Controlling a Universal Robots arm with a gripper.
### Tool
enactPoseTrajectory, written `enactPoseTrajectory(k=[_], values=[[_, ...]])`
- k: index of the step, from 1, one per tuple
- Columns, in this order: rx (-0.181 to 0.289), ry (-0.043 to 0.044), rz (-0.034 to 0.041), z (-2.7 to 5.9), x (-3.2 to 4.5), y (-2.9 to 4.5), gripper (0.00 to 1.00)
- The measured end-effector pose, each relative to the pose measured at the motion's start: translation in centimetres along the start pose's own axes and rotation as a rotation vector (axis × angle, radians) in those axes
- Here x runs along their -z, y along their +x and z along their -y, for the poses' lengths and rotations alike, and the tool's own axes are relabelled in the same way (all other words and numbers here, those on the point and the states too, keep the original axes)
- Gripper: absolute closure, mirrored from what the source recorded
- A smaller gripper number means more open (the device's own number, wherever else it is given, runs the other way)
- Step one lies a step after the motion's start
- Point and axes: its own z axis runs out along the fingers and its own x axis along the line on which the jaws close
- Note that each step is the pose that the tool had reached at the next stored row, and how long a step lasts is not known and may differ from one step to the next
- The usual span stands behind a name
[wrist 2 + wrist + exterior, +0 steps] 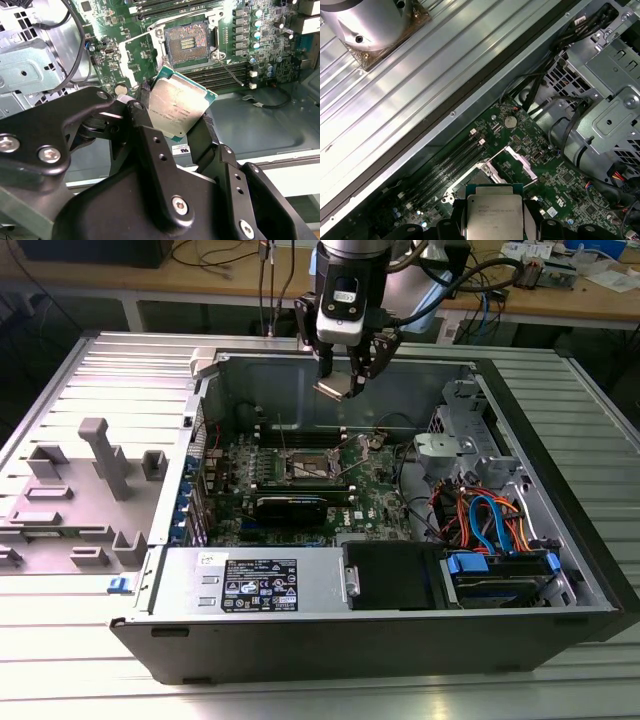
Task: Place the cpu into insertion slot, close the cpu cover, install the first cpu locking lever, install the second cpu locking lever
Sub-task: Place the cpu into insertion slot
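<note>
While the gripper (345,378) hangs above the open computer case (400,635) in the exterior view, its fingers are clamped on the cpu (334,390), which is tilted and held in the air over the green motherboard (380,495). The insertion slot (310,466) lies below it, well apart from the chip, with a grey plastic fixture (100,465) on the ribbed table at the exterior view's left and a bundle of blue and orange cables (490,520) inside the case at the exterior view's right. Seen in the second wrist view, the two black fingers (143,117) grip opposite edges of the silver-topped chip (182,100), and beyond it the socket (189,42) sits bare and dark-centred inside its metal rim. A thin metal lever (231,71) slants away from one corner of the socket across the long memory slots (220,79), and a coin cell (120,90) sits on the board nearby. Turning to the first wrist view, the chip (495,215) again sits between the fingers, and the cpu cover (520,164) is swung off the socket, the green board showing through its square opening.
</note>
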Motion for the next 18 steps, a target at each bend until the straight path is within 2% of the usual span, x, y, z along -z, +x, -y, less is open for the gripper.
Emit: enactPoseTrajectory(k=[4, 7, 13, 18], values=[[-0.009, -0.0004, 0.0006, 0.02, -0.15, 0.0, 0.46], [-0.035, -0.001, 0.0028, 0.04, -0.35, -0.01, 0.46], [-0.122, -0.0032, 0.0093, 0.07, -0.74, -0.02, 0.46], [-0.14, -0.0037, 0.0106, 0.1, -0.81, 0.01, 0.46]])
